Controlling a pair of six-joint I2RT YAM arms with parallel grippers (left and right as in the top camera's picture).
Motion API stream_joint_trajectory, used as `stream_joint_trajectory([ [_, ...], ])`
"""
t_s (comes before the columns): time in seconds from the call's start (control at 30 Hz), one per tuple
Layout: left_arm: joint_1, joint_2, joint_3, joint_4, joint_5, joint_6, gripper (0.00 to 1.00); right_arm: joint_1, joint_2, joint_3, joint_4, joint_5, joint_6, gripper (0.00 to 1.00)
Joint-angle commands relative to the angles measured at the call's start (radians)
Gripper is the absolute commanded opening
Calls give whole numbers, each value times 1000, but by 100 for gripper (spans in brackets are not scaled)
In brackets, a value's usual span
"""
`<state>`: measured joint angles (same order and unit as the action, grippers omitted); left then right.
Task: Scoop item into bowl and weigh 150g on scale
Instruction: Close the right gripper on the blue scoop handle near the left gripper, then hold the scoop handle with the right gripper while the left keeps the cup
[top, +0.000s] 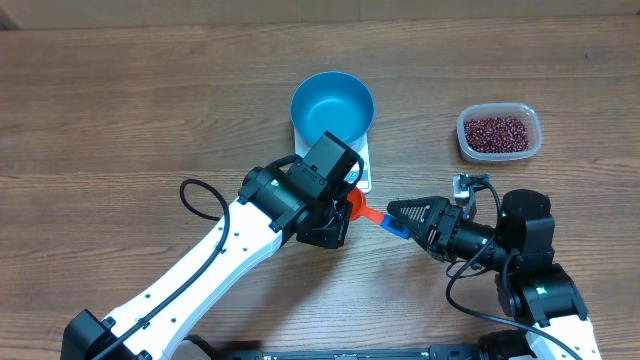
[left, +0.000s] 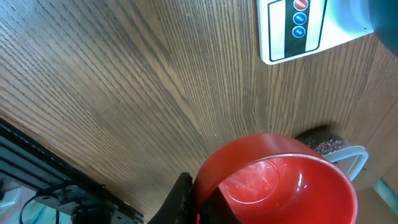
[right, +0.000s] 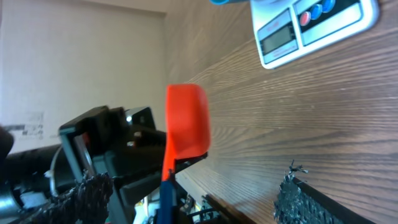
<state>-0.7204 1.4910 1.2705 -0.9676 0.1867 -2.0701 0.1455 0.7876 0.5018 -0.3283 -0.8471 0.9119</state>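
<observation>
The blue bowl (top: 332, 103) stands empty on the white scale (top: 363, 175), whose button panel (left: 298, 28) and display (right: 278, 38) face the arms. The beans (top: 497, 131) lie in a clear tub (top: 465, 143) at the right. My left gripper (top: 340, 218) is shut on the cup wall of a red scoop (left: 280, 186), which is empty. The scoop's handle runs right to a blue end (right: 166, 199). That end lies between the wide-apart fingers (right: 93, 193) of my right gripper (top: 398, 218), which is open and does not touch it.
Bare wooden table lies all around. The tub of beans (left: 326, 146) shows just past the scoop's rim in the left wrist view. The left arm's white links cross the near left of the table; the right arm's base sits at the near right.
</observation>
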Motion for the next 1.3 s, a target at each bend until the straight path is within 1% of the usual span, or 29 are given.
stream_joint_trajectory([
  [0.0,-7,10,15,5,-14,-14,4,6,-2,25,14,-49,-30,86],
  [0.1,-7,10,15,6,-14,-14,4,6,-2,25,16,-49,-31,85],
  [0.33,-8,14,15,15,-13,-14,4,46,-2,25,51,-48,-53,73],
  [0.5,-10,26,15,15,-9,-14,4,87,-2,25,68,10,-49,69],
  [0.57,-10,26,15,15,-9,-14,4,100,-2,25,70,22,-49,65],
  [0.7,-14,26,15,15,-10,-14,4,109,-2,25,69,33,-49,51],
  [0.73,-14,26,15,16,-10,-14,4,109,-2,25,69,33,-49,49],
  [0.83,-14,26,15,26,-10,-14,4,109,-2,25,69,34,-49,48],
  [0.9,-14,26,15,33,-10,-14,4,109,-2,25,64,34,-49,45],
  [1.03,-14,26,15,35,-10,-14,4,109,-2,25,58,34,-49,35],
  [1.27,-14,26,15,53,-10,-14,4,109,-2,25,60,47,-48,35],
])
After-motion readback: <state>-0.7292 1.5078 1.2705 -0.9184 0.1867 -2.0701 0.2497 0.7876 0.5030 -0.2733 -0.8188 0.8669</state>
